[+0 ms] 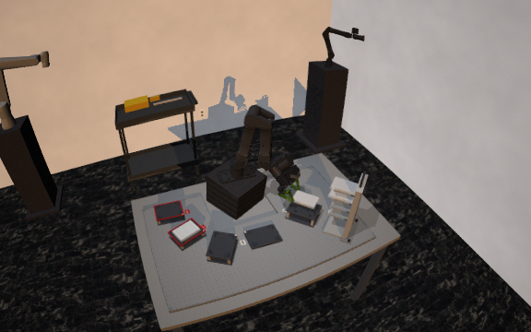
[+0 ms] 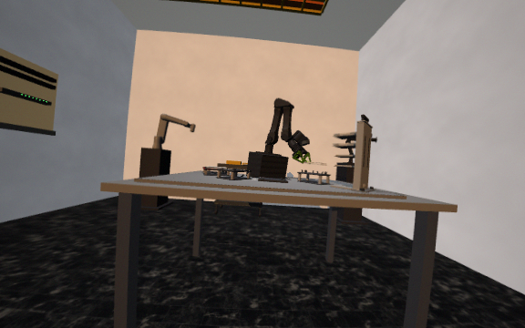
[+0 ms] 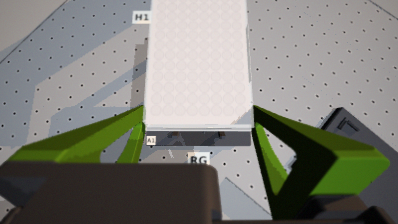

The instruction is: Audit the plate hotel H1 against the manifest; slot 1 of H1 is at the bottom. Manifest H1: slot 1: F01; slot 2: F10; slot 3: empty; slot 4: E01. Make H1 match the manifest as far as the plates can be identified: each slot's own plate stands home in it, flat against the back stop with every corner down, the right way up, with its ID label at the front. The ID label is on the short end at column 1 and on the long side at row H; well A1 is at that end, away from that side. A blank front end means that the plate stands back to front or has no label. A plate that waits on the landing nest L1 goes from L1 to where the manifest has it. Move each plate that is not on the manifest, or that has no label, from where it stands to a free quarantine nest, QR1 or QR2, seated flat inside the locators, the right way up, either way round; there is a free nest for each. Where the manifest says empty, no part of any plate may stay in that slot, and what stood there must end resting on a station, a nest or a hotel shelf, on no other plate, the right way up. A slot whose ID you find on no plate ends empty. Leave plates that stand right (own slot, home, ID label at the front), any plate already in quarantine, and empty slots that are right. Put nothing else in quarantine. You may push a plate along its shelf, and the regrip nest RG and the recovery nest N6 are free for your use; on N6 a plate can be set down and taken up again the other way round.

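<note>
Grey dotted table (image 1: pixel 265 281) on dark speckled floor (image 1: pixel 63 286). Carrying arm pedestal (image 1: pixel 229 203) at centre, plate hotel (image 1: pixel 352 217) at three o'clock, red-edged nests (image 1: pixel 156 212) at nine.

Even, fairly bright light. Top view: arm shadows fall toward 11 o'clock on the wall (image 1: pixel 229 99), soft shadows on the table (image 1: pixel 293 272). Exterior view dimmer, floor (image 2: pixel 262 282) mottled. All frames slightly soft, no glare.
</note>
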Controlling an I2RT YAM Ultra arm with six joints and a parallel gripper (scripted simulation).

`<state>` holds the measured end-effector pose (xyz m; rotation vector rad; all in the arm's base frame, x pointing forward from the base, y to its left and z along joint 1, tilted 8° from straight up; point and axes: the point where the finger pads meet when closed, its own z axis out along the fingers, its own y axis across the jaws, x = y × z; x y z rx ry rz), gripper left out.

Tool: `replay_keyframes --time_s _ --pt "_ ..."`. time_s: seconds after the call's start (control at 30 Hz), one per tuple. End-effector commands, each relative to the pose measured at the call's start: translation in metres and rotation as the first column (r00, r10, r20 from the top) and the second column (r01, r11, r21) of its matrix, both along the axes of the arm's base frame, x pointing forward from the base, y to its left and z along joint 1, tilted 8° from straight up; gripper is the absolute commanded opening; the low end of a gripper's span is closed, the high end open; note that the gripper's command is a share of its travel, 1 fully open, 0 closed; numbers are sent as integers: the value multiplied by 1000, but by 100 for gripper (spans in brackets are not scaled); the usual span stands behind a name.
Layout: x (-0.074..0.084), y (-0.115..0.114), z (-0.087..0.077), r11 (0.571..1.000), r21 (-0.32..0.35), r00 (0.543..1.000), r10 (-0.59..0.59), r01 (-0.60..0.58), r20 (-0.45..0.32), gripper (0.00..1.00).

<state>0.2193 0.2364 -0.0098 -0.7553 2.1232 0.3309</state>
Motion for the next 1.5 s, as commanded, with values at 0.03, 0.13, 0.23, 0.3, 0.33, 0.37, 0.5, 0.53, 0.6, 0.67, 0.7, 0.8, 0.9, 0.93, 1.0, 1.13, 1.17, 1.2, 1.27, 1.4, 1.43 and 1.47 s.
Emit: replay_keyframes --time_s 0.03,0.13,0.23,0.3,0.33,0.37,0.5,0.53,0.6,0.67,0.7,0.8,0.9,0.93,1.0,1.13,1.17,1.2,1.27,1.4,1.43,1.47 --pt "2 2 6 1000 11 1000 -4 4 10 86" --pt "2 2 9 1000 11 1000 -4 4 10 86" --pt "1 2 13 1000 11 1000 -4 4 10 86" --pt "1 2 15 1000 12 1000 -4 4 10 86" --pt "1 2 16 1000 12 1000 -4 4 10 86" --pt "1 2 17 1000 12 1000 -4 4 10 86" --pt "1 1 20 1000 12 1000 -4 4 10 86" --pt "1 1 20 1000 12 1000 -4 4 10 86" --pt "1 1 20 1000 12 1000 -4 4 10 86" --pt "1 1 19 1000 12 1000 -4 4 10 86" --pt "1 1 19 1000 12 1000 -4 4 10 86" --pt "1 1 19 1000 12 1000 -4 4 10 86" --pt "1 2 19 1000 12 1000 -4 4 10 86" --pt "1 2 19 1000 12 1000 -4 4 10 86" --pt "1 2 18 1000 12 1000 -4 4 10 86" --pt "1 2 18 1000 12 1000 -4 4 10 86" --pt "1 2 18 1000 12 1000 -4 4 10 86" --pt "1 2 18 1000 12 1000 -4 4 10 86" --pt "1 2 18 1000 12 1000 -4 4 10 86" --pt "1 2 18 1000 12 1000 -4 4 10 86" --pt "1 2 18 1000 12 1000 -4 4 10 86" --pt "1 2 18 1000 12 1000 -4 4 10 86"
